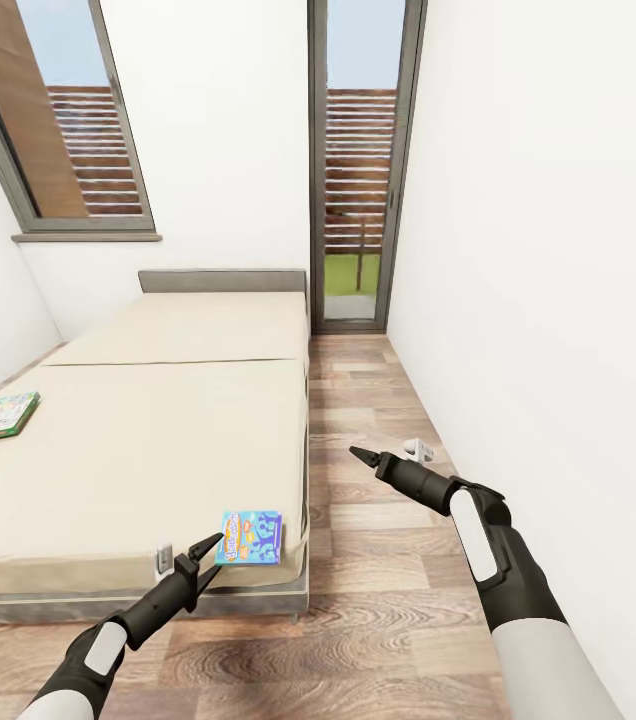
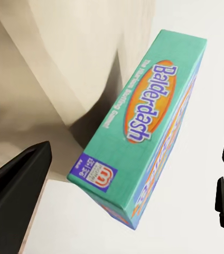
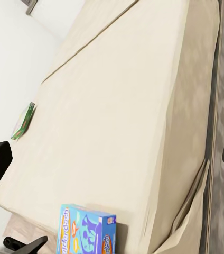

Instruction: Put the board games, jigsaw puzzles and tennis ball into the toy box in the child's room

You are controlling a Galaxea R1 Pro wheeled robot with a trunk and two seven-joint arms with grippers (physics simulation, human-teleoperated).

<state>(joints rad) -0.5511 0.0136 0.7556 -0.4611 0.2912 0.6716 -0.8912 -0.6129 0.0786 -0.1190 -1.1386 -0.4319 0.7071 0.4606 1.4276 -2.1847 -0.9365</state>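
So we're parked at the foot of the bed (image 1: 148, 440) and going after the Balderdash box (image 1: 250, 538), the blue board game, which sits right at the near corner of the mattress, close to the edge above the wood floor (image 1: 378, 560). Our left gripper (image 1: 203, 552) is just beside it, fingers spread apart with nothing between them yet. In the left wrist view the teal side panel of the box lies between the two dark fingertips (image 2: 17, 185), apart from both.

The right gripper (image 1: 363, 457) hangs over the floor, well off the side of the bed, also parted and empty.

The other board game (image 1: 0, 416) (green border) lies flat near the far left edge of the bed from us, so that's a separate trip.

For the grab, we'd line the fingers up across the narrow thickness of the box, not its wide face, and push in deep enough before closing. It's perched near the edge, so a sloppy nudge could probably tip it onto the floor.
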